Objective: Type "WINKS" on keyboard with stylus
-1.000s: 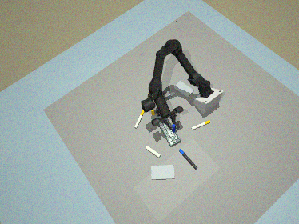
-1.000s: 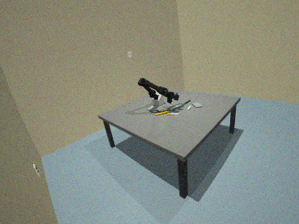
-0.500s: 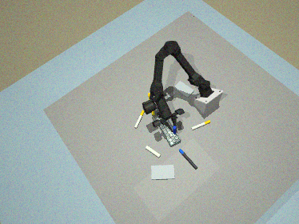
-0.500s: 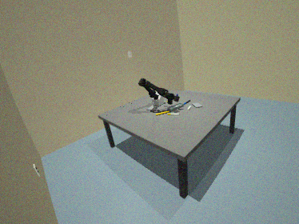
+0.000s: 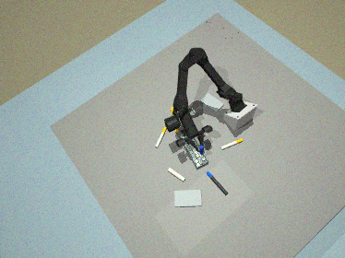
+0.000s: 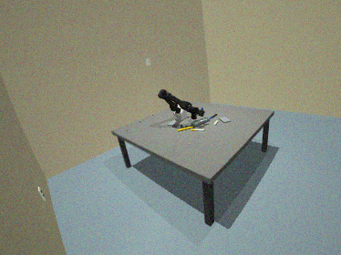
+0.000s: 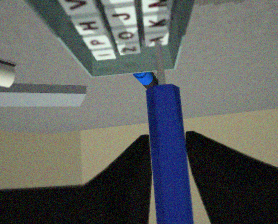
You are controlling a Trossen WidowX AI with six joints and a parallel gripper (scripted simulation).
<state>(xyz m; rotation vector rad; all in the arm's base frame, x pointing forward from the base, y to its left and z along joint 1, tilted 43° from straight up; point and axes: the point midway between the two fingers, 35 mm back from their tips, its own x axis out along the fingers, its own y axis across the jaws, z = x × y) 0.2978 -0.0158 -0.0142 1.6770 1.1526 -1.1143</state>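
Observation:
My gripper [image 5: 200,144] [image 7: 167,141] is shut on the blue stylus [image 5: 201,150] [image 6: 202,109] [image 7: 169,160]. In the wrist view the stylus points away from the fingers, with its thin grey tip [image 7: 160,67] over the near end of the keyboard [image 5: 197,162] [image 7: 120,69]. The tip lies across the end key of the right-hand row, a partly hidden key, next to the K key [image 7: 157,24]. The J key [image 7: 124,17], O key [image 7: 128,35], H key [image 7: 90,26] and P key [image 7: 96,41] also show. Whether the tip touches a key cannot be told.
A black marker with a blue cap [image 5: 219,184] [image 7: 144,78] lies beyond the keyboard's near end. A white stick [image 5: 176,174] and a pale flat block [image 5: 187,198] [image 7: 42,97] lie nearby. White-and-yellow markers [image 5: 160,138] [image 5: 231,144] lie on either side of the keyboard.

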